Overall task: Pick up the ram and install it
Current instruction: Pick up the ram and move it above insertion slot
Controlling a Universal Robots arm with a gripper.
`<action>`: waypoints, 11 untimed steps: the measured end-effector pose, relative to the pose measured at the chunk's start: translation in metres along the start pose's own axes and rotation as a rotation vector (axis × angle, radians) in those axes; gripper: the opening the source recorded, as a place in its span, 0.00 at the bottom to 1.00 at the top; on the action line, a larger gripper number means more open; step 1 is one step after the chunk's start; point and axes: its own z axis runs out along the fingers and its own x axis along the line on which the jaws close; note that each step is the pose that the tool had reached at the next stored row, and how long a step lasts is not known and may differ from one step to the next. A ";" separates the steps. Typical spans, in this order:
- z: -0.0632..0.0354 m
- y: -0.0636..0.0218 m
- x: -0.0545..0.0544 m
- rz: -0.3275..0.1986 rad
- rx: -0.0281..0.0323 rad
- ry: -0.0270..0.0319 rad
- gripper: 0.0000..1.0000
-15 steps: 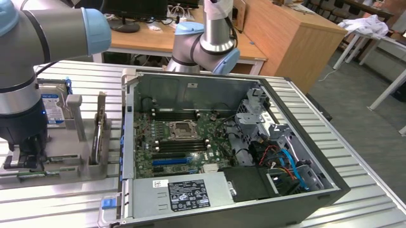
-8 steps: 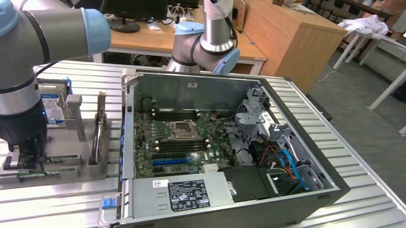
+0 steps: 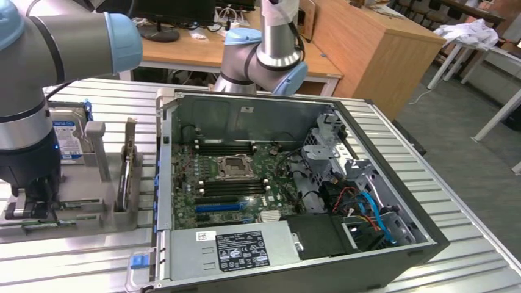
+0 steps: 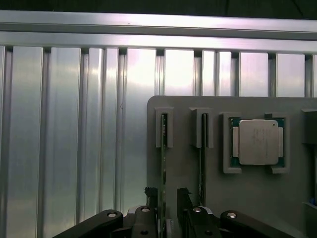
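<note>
Looking down from the wrist, we see the robot's hand (image 4: 168, 201) low over a grey holder (image 4: 188, 114) that lies on a ribbed metal desk (image 4: 74, 148). The ram (image 4: 164, 148), a thin green stick, stands on its long edge in a narrow slot of the holder. This probably keeps its flat faces free for gripping. The two dark fingers (image 4: 183, 198) stand apart, one on each side of the ram, and are not clamped on it. The stick sits closer to one finger, and we cannot tell whether it touches.

A second stick (image 4: 202, 148) stands on edge in the neighbouring slot. Beyond it, a silver-capped processor (image 4: 257, 141) lies flat in its own pocket.

In the exterior view, the hand (image 3: 28, 207) hangs from the arm at that view's left. It is above the same holder and beside a hard drive (image 3: 69, 140) that stands upright. An open computer case (image 3: 407, 232) lies on its side in the middle of the desk, so its motherboard (image 3: 236, 183) faces up. Long black memory slots (image 3: 232, 148) flank the central socket. They look unfilled, so we judge the ram not yet installed.
</note>
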 end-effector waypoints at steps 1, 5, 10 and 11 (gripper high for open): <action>0.0006 0.0000 0.000 0.000 0.0000 0.0000 0.29; 0.0030 -0.0001 0.000 0.000 0.0000 0.0000 0.29; 0.0058 -0.0002 0.000 0.000 0.0000 0.0000 0.29; 0.0063 -0.0002 0.000 0.000 0.0000 0.0000 0.29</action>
